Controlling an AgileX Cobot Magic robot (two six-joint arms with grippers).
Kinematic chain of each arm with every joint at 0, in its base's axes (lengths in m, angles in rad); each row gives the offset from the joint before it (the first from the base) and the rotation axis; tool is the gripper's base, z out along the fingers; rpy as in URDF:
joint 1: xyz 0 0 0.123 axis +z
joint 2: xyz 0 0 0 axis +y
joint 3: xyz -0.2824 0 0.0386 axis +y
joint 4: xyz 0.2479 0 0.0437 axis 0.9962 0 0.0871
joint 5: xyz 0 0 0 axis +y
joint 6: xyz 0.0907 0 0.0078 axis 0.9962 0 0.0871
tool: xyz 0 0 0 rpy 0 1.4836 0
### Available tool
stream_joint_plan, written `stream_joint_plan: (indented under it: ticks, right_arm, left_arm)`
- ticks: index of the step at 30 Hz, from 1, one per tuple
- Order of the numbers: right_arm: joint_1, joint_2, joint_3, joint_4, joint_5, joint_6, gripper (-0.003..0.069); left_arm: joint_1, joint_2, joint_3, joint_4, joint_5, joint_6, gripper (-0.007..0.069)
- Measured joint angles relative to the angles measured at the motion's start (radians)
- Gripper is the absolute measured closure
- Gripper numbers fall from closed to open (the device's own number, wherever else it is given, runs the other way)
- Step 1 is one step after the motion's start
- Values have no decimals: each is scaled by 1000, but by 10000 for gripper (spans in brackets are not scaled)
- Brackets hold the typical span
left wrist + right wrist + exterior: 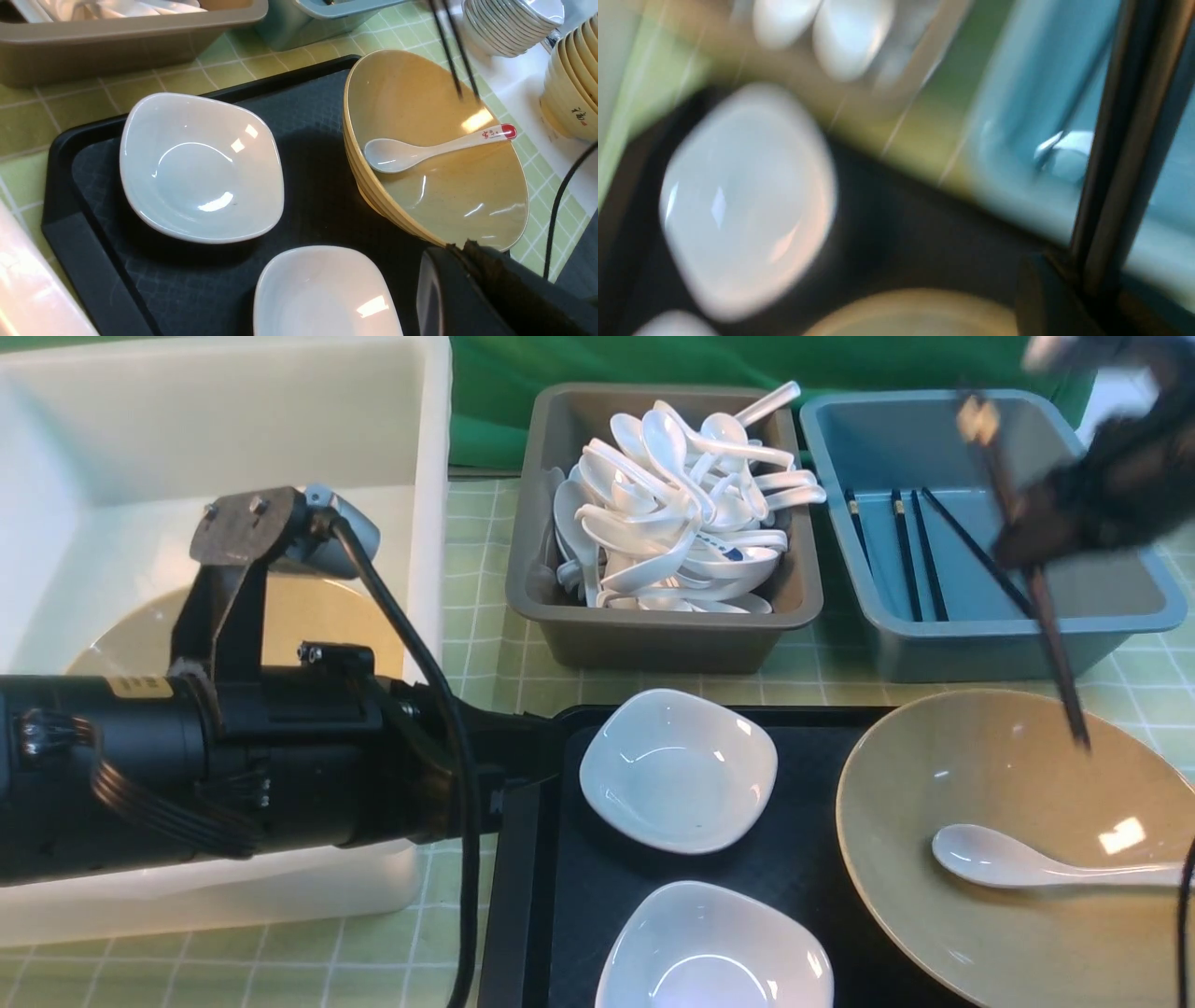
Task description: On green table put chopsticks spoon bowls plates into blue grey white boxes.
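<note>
Here, slender dark chopsticks (pixel 1055 644) above glossy tan bowl (pixel 896 784).

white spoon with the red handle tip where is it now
Front view, right side: the spoon lies inside the tan bowl on the black tray.

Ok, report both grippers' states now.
Left gripper: cannot be told, mostly out of view.
Right gripper: closed on the pair of long black chopsticks.
</note>
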Motion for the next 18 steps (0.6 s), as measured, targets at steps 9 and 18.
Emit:
stream_joint_plan:
  ticks: [9,18]
  right_arm:
    - [-62,318,-297,244,-267,125,595]
    - [-63,514,-316,261,-319,123,559]
  left_arm:
    - [0,0,0,-23,-34,22,627]
    - [0,0,0,-23,-34,22,627]
